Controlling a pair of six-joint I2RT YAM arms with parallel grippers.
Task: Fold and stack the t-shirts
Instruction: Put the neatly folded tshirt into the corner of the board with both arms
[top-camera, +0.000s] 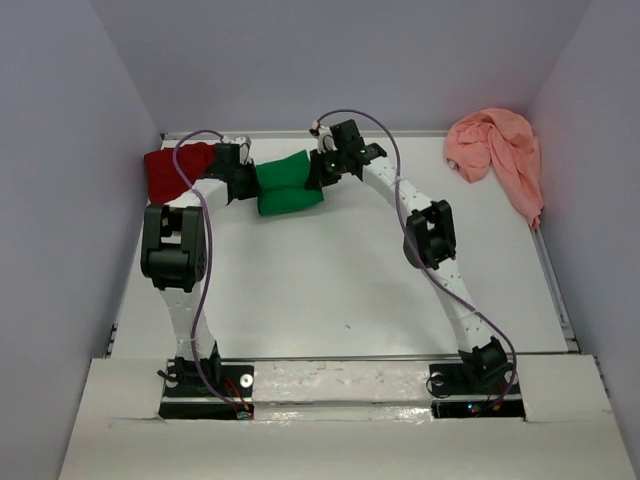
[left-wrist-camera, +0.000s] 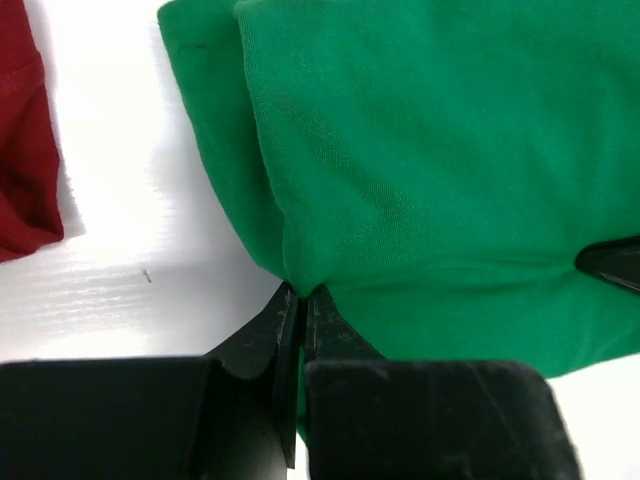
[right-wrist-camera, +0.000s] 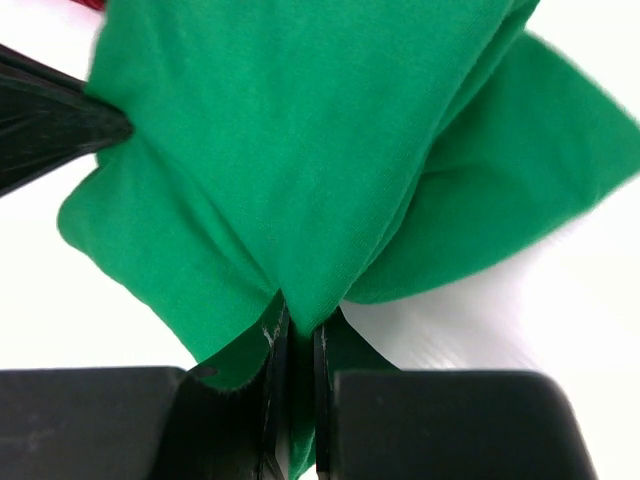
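Note:
A folded bright green t-shirt (top-camera: 288, 186) hangs stretched between both grippers at the back of the table. My left gripper (top-camera: 243, 180) is shut on its left edge; in the left wrist view the green t-shirt (left-wrist-camera: 420, 160) is pinched at the left gripper (left-wrist-camera: 300, 292). On the opposite edge my right gripper (top-camera: 322, 168) is shut too, the green t-shirt (right-wrist-camera: 300, 150) bunching into the right gripper (right-wrist-camera: 302, 325). A dark red t-shirt (top-camera: 172, 170) lies folded at the back left, behind the left arm. Crumpled at the back right lies a salmon-pink t-shirt (top-camera: 498, 152).
Grey walls close in the white table (top-camera: 330, 290) on three sides. The red t-shirt (left-wrist-camera: 25, 150) lies close to the left of the green one. Both arm bases are bolted at the near edge.

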